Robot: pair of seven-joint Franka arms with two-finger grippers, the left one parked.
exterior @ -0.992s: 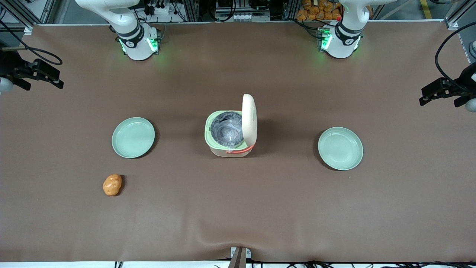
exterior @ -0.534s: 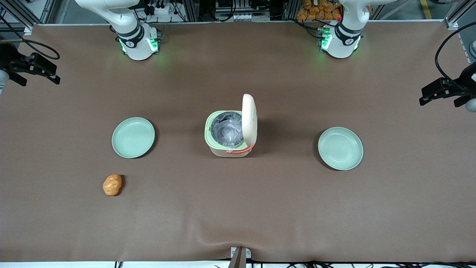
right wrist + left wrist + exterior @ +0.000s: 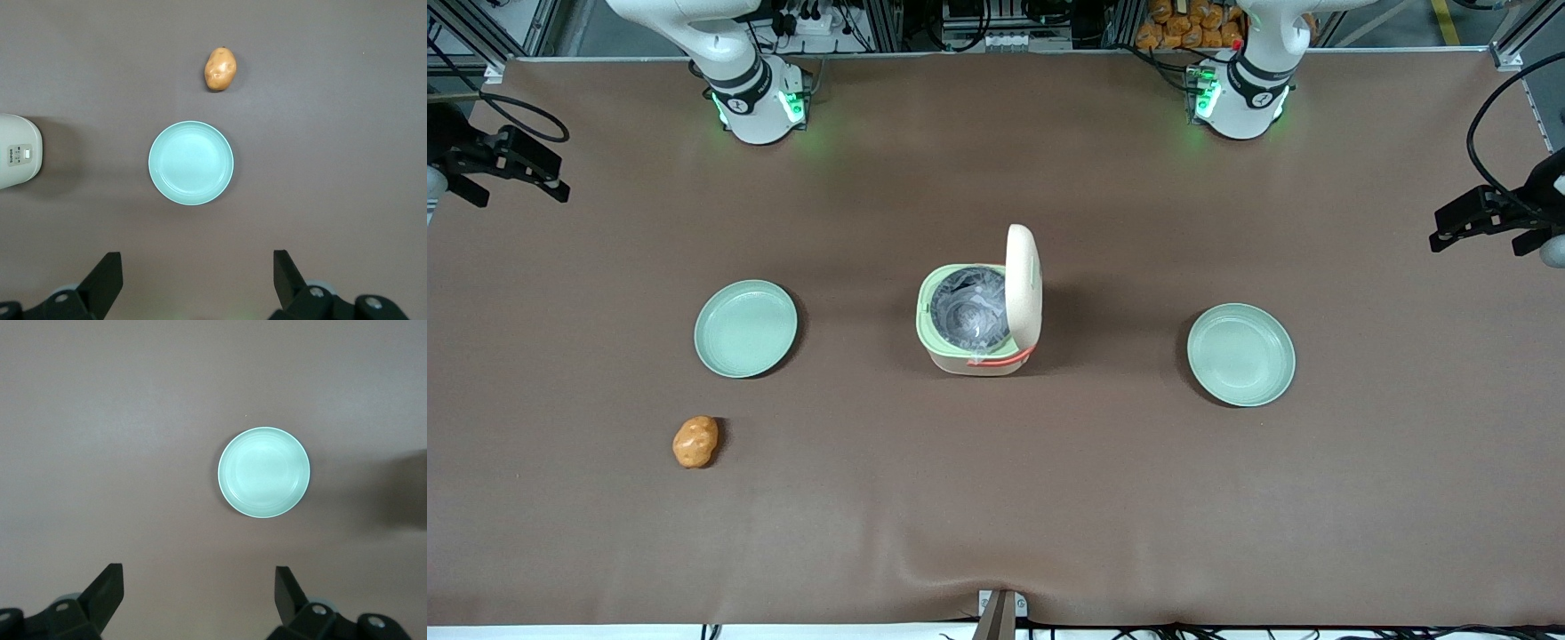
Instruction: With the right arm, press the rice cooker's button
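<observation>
— At mid-table stands the rice cooker (image 3: 978, 318), lid up. Where is your gripper (image 3: 197, 280)?

— High above a green plate (image 3: 191, 163), near a potato (image 3: 220, 68), jaws spread and empty, I think because pressing needs no grasp.

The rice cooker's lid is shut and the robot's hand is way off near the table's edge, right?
Not quite: the lid is up, standing open. The front view shows the rice cooker with its silvery inner pot uncovered. The rest holds: the hand is open, high above the working arm's end of the table, away from the cooker.
</observation>
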